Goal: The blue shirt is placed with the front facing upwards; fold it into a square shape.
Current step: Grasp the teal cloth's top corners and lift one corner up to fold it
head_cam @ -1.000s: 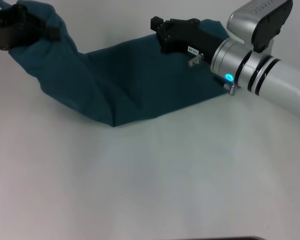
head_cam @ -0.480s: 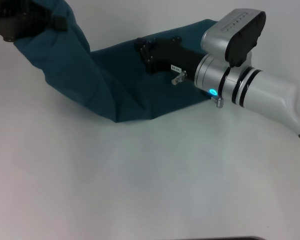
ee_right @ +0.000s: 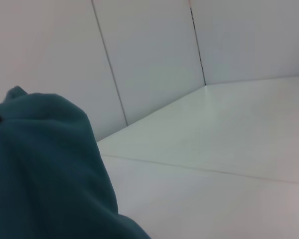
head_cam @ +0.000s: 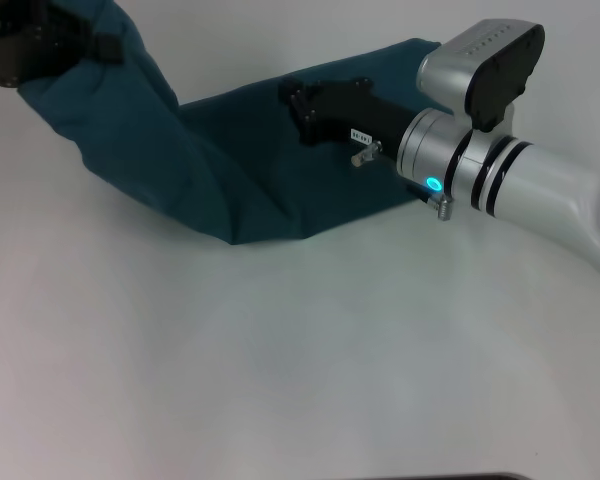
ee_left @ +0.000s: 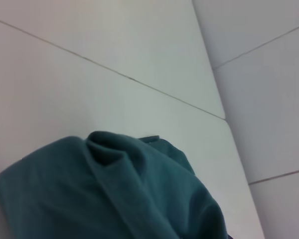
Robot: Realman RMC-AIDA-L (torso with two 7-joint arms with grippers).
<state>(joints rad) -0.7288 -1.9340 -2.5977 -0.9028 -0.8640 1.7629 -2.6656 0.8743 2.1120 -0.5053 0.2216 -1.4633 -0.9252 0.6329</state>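
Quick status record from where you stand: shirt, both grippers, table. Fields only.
shirt: blue shirt, front lettering not visible, bunched and lifted at one place, the rest draped on the table
left gripper: raised at far left, shirt fabric gathered at it
right gripper: over the shirt's far middle
jaws: hidden by cloth on the left, visible on the right
table: white
fold: not yet square

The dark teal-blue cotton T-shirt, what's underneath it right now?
The dark teal-blue cotton T-shirt lies on the white table and drapes up to the left gripper. The cloth hides whatever is beneath it.
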